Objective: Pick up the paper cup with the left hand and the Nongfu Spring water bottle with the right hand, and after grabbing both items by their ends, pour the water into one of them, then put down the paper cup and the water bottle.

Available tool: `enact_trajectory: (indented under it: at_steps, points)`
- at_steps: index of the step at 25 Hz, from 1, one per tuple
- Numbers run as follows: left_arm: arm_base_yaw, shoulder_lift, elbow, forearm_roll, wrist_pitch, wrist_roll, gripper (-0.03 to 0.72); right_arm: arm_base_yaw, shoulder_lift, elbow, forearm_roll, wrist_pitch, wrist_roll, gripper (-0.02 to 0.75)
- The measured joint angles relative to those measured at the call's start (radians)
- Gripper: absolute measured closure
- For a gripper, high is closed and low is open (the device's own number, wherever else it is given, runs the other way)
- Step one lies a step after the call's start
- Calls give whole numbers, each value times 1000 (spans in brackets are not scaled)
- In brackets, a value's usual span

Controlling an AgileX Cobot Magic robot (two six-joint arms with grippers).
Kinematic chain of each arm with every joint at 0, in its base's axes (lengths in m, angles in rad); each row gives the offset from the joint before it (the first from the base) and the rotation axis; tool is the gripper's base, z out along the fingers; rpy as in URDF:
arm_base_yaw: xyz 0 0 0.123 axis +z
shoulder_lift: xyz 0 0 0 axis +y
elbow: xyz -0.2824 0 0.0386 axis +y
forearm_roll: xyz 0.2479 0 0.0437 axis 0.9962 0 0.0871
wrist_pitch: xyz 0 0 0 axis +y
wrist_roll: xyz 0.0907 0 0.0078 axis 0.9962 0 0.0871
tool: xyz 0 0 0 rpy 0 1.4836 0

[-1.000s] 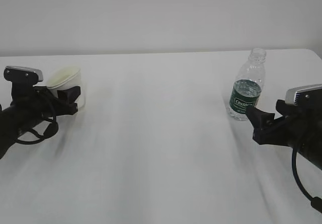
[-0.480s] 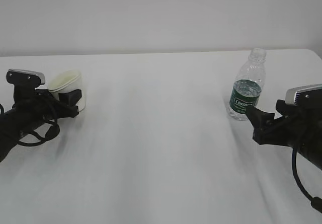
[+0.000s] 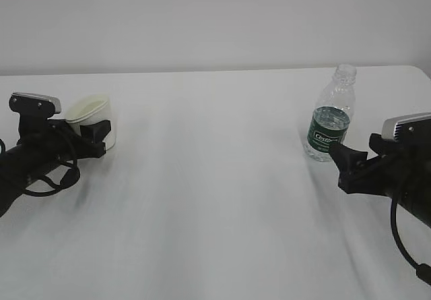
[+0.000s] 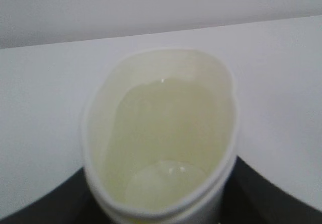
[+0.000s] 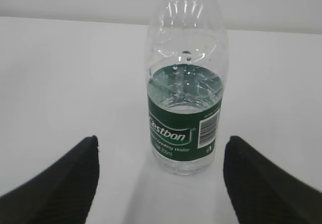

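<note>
The left wrist view alone shows water pooled in the cup (image 4: 161,143) squeezed oval by the left gripper (image 3: 94,136) at far left, while the right gripper (image 5: 161,183) gapes empty just short of the bottle (image 3: 330,118) near the table's (image 3: 215,199) far right edge, wide bare cloth between

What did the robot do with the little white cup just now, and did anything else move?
The left hand kept the paper cup leaning toward the arm and brought it down to the table. Its fingers are around the cup, squashing the rim into an oval. The water bottle and the open right hand just short of it stayed where they were.
</note>
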Motion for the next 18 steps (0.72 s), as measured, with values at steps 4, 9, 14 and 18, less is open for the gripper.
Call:
enact_trajectory:
  at_steps: [4,9,14,18]
  points:
    - [0,0,0,1,0,0,291,0,0,0,0,0,0,151]
    - [0,0,0,24,0,0,285,0,0,0,0,0,0,151]
    - [0,0,0,28,0,0,276,0,0,0,0,0,0,150]
    - [0,0,0,30,0,0,252,0,0,0,0,0,0,150]
